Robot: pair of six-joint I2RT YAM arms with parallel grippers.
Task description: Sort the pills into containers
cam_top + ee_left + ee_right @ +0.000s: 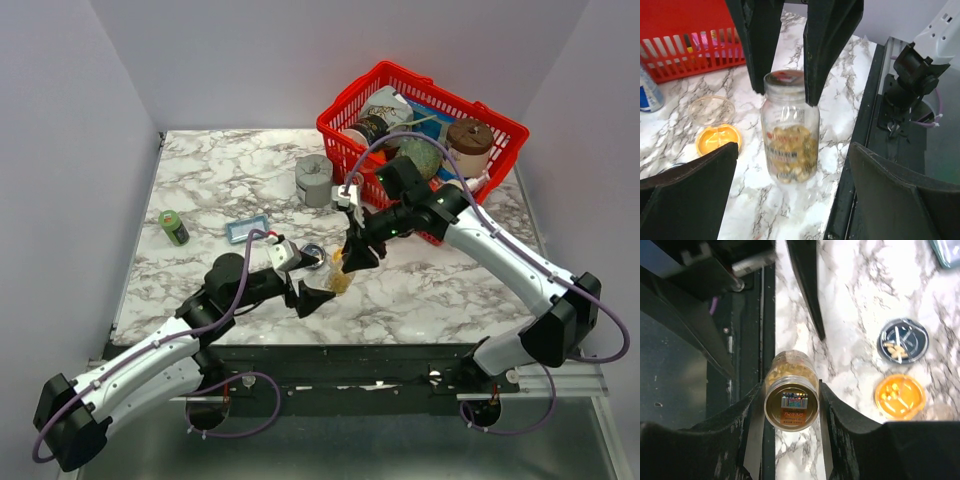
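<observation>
A clear pill jar (790, 137) with a gold lid (791, 402), full of yellowish pills, hangs in the air near the table's front edge. My right gripper (791, 390) comes down from above and is shut on its lid. My left gripper (794, 147) is open wide, one finger on each side of the jar and neither touching it. Left of the jar lies the orange container (900, 396) with yellow pills in it. Beside it is the silvery, dark-bottomed container (903, 340), holding pale pills. In the top view the jar (340, 282) sits between both grippers.
A clear round lid (711, 109) lies behind the orange dish. The red wire basket (420, 120), full of mixed goods, stands at the back right. A grey squat cylinder (314, 180), a teal tray (247, 229) and a green can (174, 227) lie further left. The table's front edge (860, 125) is just beside the jar.
</observation>
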